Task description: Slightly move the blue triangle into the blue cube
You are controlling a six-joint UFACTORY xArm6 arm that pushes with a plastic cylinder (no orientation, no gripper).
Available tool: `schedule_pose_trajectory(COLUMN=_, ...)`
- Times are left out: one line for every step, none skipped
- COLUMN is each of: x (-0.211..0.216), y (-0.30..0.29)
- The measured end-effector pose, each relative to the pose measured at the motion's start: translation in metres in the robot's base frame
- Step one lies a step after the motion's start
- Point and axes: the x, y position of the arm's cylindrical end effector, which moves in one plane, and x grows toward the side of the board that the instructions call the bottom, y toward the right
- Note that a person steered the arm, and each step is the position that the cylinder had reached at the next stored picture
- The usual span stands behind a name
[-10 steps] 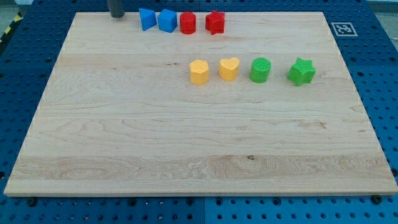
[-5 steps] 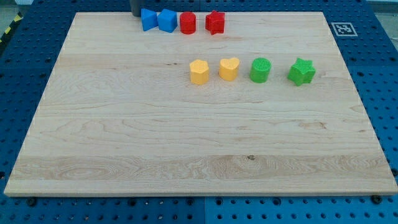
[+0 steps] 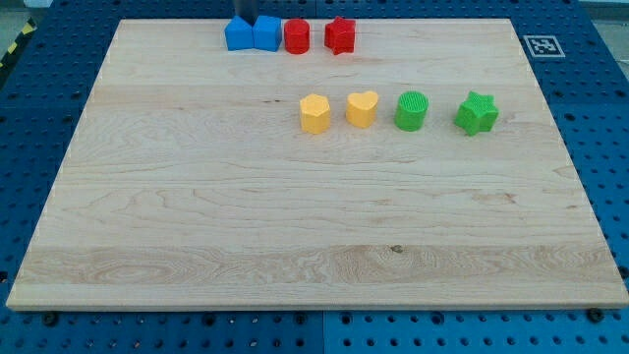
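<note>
Blue triangle (image 3: 238, 34) touching blue cube (image 3: 266, 32), my tip (image 3: 245, 18) upright just behind them; no jaws on this rod.

Two blue (image 3: 238, 34), two red (image 3: 297, 36), two yellow (image 3: 314, 113), two green (image 3: 412, 111) blocks.

The blue triangle (image 3: 237, 34) is seen touching the blue cube (image 3: 266, 32) at the desk's (image 3: 197, 197) top edge; my tip (image 3: 245, 17) is glimpsed just behind them; a red cylinder (image 3: 297, 36) and red star (image 3: 340, 35) are set rightward; yellow (image 3: 314, 113) (image 3: 362, 108) and green (image 3: 412, 111) (image 3: 477, 113) blocks are ranged below.
</note>
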Motion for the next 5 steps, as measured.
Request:
schedule_pose_trajectory(x=0.000, y=0.011)
schedule_pose_trajectory(x=0.000, y=0.027)
schedule_pose_trajectory(x=0.001, y=0.044)
schedule_pose_trajectory(x=0.002, y=0.060)
schedule_pose_trajectory(x=0.000, y=0.087)
